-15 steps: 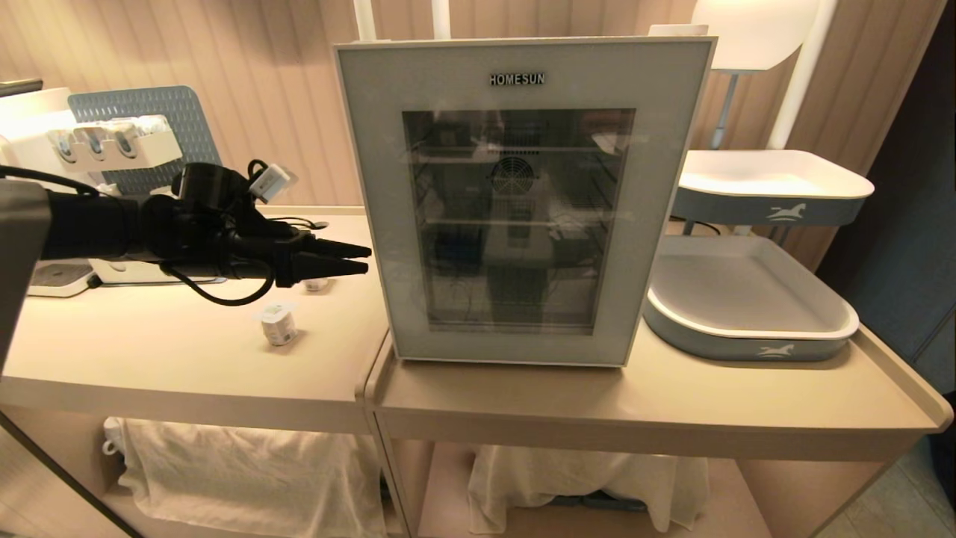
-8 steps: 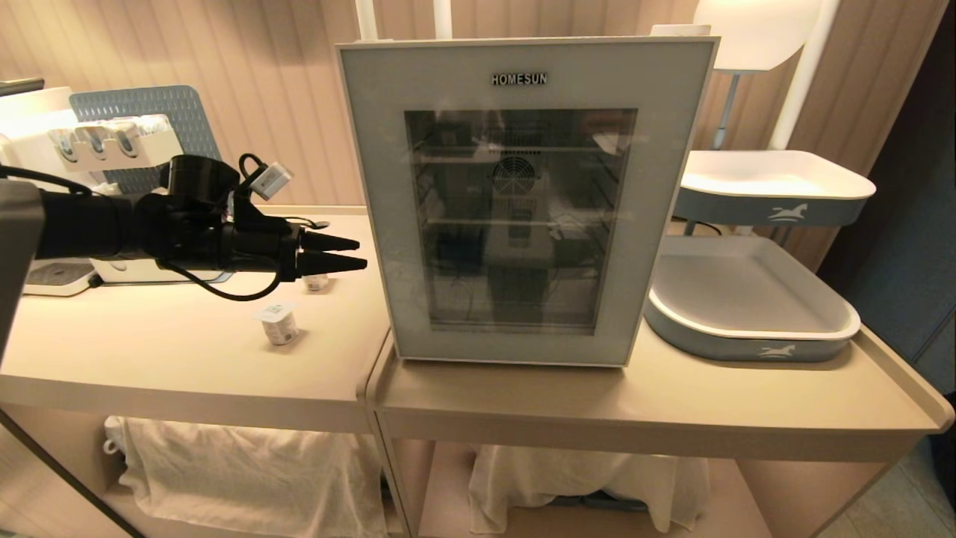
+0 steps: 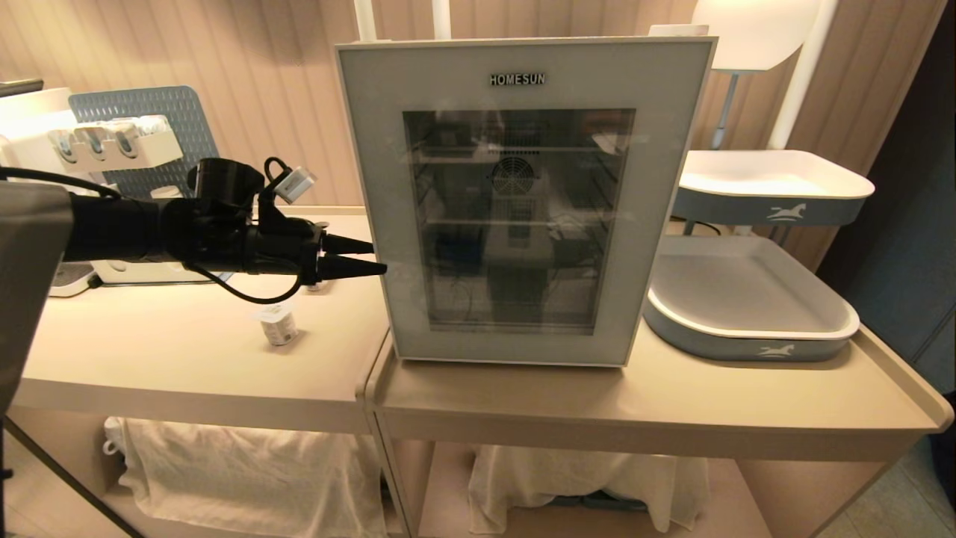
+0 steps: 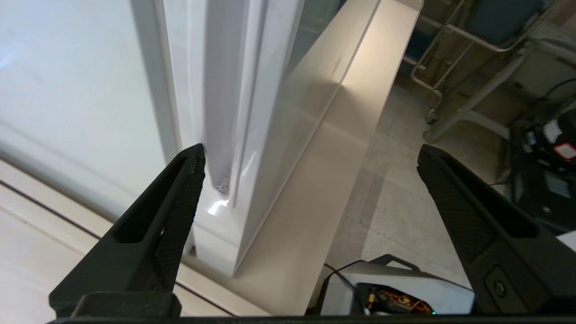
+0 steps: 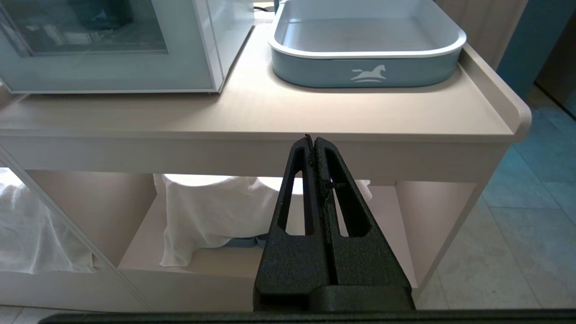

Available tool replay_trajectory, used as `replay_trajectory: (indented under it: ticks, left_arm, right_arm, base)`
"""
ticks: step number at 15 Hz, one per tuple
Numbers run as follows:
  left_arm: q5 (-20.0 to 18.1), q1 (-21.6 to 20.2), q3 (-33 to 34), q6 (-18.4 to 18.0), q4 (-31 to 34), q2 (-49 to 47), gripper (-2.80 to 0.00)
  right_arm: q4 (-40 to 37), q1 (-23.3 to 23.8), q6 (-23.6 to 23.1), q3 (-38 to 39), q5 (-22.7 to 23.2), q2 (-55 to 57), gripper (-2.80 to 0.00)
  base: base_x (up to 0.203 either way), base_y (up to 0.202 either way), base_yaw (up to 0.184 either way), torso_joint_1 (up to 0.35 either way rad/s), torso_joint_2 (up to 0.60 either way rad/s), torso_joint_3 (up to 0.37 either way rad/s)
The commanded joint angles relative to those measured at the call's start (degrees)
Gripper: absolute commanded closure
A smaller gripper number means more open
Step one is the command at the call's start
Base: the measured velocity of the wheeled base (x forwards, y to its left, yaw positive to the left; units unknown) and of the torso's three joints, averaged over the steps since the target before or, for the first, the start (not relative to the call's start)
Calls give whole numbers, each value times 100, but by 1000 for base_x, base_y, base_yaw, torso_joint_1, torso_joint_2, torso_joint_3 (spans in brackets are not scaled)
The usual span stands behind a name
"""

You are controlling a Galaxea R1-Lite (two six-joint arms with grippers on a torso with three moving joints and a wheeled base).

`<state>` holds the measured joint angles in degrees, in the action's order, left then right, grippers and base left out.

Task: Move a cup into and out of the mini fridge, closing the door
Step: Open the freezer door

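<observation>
The mini fridge (image 3: 523, 45) stands mid-table with its door (image 3: 373, 149) shut, "HOMESUN" at the top. My left gripper (image 3: 379, 256) is level at the door's left edge, open and empty. In the left wrist view its jaws (image 4: 310, 157) straddle that edge. One fingertip (image 4: 195, 162) is at the groove between the door (image 4: 310, 117) and the fridge's side wall (image 4: 67, 90). A small white cup (image 3: 278, 326) stands on the left table below the arm; another (image 3: 317, 285) is partly hidden behind the fingers. My right gripper (image 5: 312, 140) is shut, parked below the table's front edge.
Two grey-and-white trays sit to the fridge's right, one on the table (image 3: 747, 329) and one raised (image 3: 777, 194). A white machine (image 3: 112, 142) and a blue-grey mat (image 3: 149, 112) stand at the back left. White cloths (image 3: 246, 463) lie on the lower shelves.
My left gripper has drawn back slightly, then moved right; its tips now reach the door's left edge. The right arm has not moved.
</observation>
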<state>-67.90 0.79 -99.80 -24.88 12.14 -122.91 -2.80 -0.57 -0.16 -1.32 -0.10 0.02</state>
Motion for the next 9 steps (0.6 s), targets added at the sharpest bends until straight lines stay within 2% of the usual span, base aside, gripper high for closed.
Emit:
replay_trajectory:
  ticks: [1, 6, 9]
  left_arm:
    - [-39, 60, 8, -17, -25, 0, -280]
    - [-30, 140, 145, 80, -476, -40, -280]
    - [-38, 190, 149, 124, -470, -40, -280]
  right_arm:
    - [-1, 5, -2, 4, 1, -2, 0]
    - [-1, -4, -2, 0, 1, -2, 0]
    - [-1, 5, -2, 8, 1, -2, 0]
  base:
    - [0, 0, 0, 0, 0, 0]
    - [0, 0, 0, 0, 0, 0]
    - [0, 0, 0, 0, 0, 0]
